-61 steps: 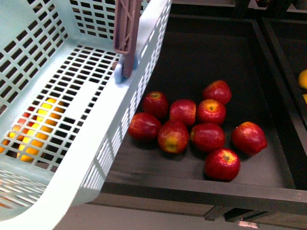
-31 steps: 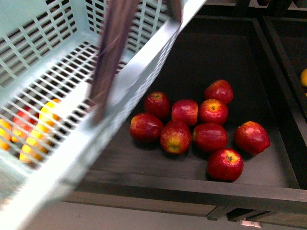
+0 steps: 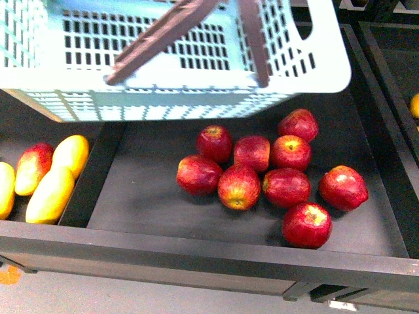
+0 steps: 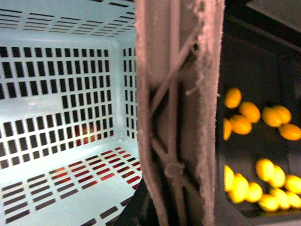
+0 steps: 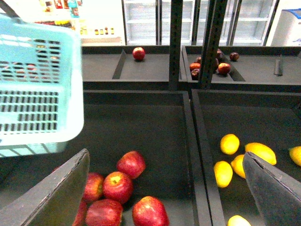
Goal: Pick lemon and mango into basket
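The light teal basket (image 3: 308,62) hangs level across the top of the front view, empty inside, above the black bins. My left gripper (image 4: 176,214) is shut on its brown handle (image 4: 178,108); the fingers are mostly hidden behind it. Elongated yellow mangoes (image 3: 50,193) lie in the left bin, below the basket. Small yellow lemons (image 5: 229,143) lie in the bin right of the apples. My right gripper (image 5: 164,197) is open and empty, above the divider between the apple bin and the lemon bin. The basket also shows in the right wrist view (image 5: 42,113).
Several red apples (image 3: 239,186) fill the middle black bin (image 3: 196,248). Upright dark posts (image 5: 175,42) and rear bins with more fruit stand behind. A yellow fruit (image 3: 414,106) shows at the right edge. Blurred yellow fruits (image 4: 249,113) lie beside the handle in the left wrist view.
The basket has swung up and to the right, from tilted low at the left to level at the top. This has uncovered the mango bin at the left.
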